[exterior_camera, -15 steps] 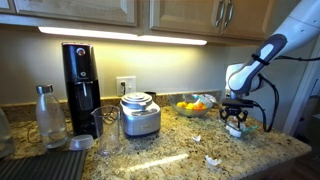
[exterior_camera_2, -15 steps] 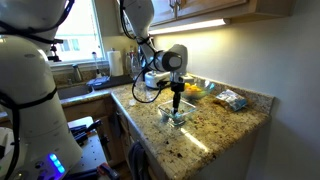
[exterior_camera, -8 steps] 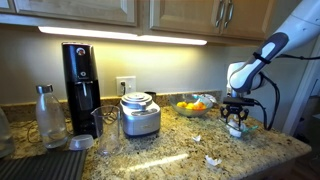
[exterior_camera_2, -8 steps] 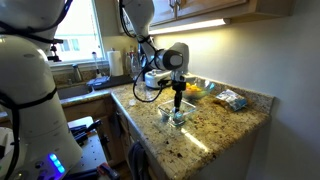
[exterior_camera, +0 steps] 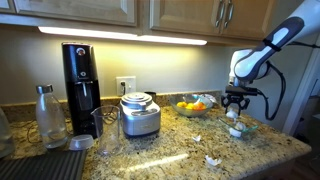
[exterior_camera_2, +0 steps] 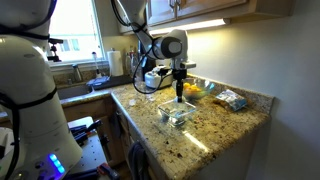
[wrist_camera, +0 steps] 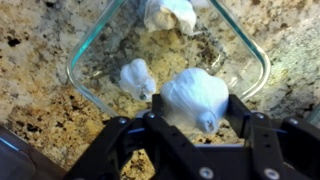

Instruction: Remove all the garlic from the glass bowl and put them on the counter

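Note:
My gripper is shut on a white garlic bulb and holds it above the glass bowl. In the wrist view two more garlic bulbs lie in the bowl, one small near the middle and one at the far side. In both exterior views the gripper hangs above the bowl on the speckled granite counter. Two garlic bulbs lie loose on the counter.
A bowl of orange and yellow fruit stands behind the glass bowl. A steel appliance, a black soda maker, a bottle and a glass stand along the counter. A sink lies beyond the arm.
The gripper has risen out of the glass bowl with a garlic bulb between its fingers; the arm has lifted with it.

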{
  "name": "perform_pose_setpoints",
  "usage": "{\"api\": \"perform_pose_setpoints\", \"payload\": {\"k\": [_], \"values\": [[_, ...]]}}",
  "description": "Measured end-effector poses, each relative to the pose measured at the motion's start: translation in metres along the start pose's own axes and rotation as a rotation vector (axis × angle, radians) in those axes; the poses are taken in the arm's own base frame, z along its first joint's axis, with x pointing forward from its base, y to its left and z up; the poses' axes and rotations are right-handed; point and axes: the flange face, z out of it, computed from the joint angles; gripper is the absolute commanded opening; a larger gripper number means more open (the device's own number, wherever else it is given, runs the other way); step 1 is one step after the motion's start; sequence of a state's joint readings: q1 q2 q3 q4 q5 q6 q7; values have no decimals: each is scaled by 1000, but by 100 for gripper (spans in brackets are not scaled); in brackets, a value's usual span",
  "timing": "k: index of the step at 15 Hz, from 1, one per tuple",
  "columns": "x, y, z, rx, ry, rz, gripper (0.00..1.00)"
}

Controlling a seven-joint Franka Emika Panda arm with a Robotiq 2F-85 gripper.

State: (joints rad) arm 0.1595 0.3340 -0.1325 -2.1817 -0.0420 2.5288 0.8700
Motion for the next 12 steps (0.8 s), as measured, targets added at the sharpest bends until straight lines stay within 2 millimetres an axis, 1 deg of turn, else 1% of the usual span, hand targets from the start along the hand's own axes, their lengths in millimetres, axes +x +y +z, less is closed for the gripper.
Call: {"api": "perform_pose_setpoints", "payload": {"k": [3,6,9,11,12], "values": [[-10,-11,-28,18,54,-74,40],[-36,-36,-48,39,88,-171,40],[-73,-64,-52,50,98,-274,40],[-95,-81,-49,60,103,-333,40],[-105,-88,-44,60,101,-357,40]]}}
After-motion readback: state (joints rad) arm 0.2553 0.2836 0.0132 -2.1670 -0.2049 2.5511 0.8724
